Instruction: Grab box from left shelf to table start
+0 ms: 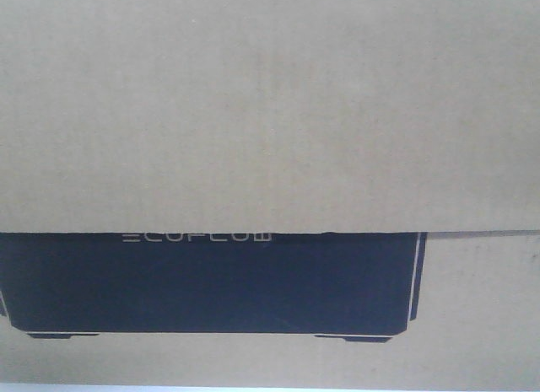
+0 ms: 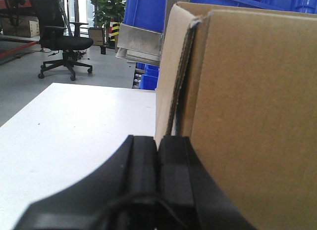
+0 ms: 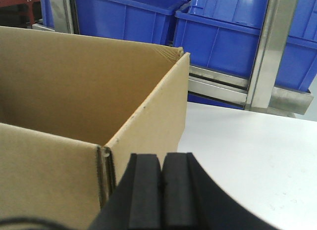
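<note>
The brown cardboard box (image 1: 270, 114) fills the front view, its black silhouette and pale lettering along the lower half. In the left wrist view the box (image 2: 247, 116) stands on the white table (image 2: 74, 131), with my left gripper (image 2: 157, 143) shut and empty beside the box's left wall. From the right wrist, the open-topped box (image 3: 74, 91) sits on the table (image 3: 247, 151), and my right gripper (image 3: 162, 161) is shut and empty just outside its right wall. The shelf (image 3: 267, 52), a silver rack with blue bins, stands behind the table.
Blue plastic bins (image 3: 223, 37) fill the rack behind the box. A steel rail (image 2: 141, 42) juts out past the box's corner. A black office chair (image 2: 64, 47) stands on the grey floor (image 2: 20, 86) to the far left.
</note>
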Controlling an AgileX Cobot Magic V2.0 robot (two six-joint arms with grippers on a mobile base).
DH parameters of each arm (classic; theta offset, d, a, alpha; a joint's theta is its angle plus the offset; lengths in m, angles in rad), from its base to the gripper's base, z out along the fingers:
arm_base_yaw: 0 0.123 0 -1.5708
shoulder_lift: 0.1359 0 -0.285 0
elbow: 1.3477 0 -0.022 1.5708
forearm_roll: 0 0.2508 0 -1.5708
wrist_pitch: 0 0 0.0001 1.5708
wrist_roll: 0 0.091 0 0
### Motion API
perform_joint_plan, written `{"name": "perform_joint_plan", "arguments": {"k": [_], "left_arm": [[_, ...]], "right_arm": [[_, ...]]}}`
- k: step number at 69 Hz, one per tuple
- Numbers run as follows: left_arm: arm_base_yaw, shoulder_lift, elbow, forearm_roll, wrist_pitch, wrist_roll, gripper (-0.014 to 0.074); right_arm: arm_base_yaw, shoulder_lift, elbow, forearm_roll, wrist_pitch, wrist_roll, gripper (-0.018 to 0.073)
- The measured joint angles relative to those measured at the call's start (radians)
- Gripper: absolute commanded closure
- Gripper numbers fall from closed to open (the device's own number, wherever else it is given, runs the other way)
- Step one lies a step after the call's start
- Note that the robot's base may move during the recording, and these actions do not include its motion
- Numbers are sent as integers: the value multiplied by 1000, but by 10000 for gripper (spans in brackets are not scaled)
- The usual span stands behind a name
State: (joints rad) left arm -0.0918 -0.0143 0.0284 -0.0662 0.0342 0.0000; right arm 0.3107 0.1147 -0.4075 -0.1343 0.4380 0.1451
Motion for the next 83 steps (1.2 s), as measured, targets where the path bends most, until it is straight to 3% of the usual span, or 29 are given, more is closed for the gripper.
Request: {"name": "perform_joint_plan", "arguments": {"k": [38, 46, 66, 83], "left_arm": [[0, 0, 0, 0, 0, 0, 700], [0, 0, 0, 0, 0, 0, 700], [0, 0, 0, 0, 0, 0, 700], [0, 0, 0, 0, 0, 0, 700]], "right_arm": [[-6, 0, 9, 0, -2, 0, 502], [-63, 0, 33, 5, -2, 0, 502], [-294, -45, 188, 72, -60, 0, 502], [-329, -123, 373, 93, -185, 0, 502]]}}
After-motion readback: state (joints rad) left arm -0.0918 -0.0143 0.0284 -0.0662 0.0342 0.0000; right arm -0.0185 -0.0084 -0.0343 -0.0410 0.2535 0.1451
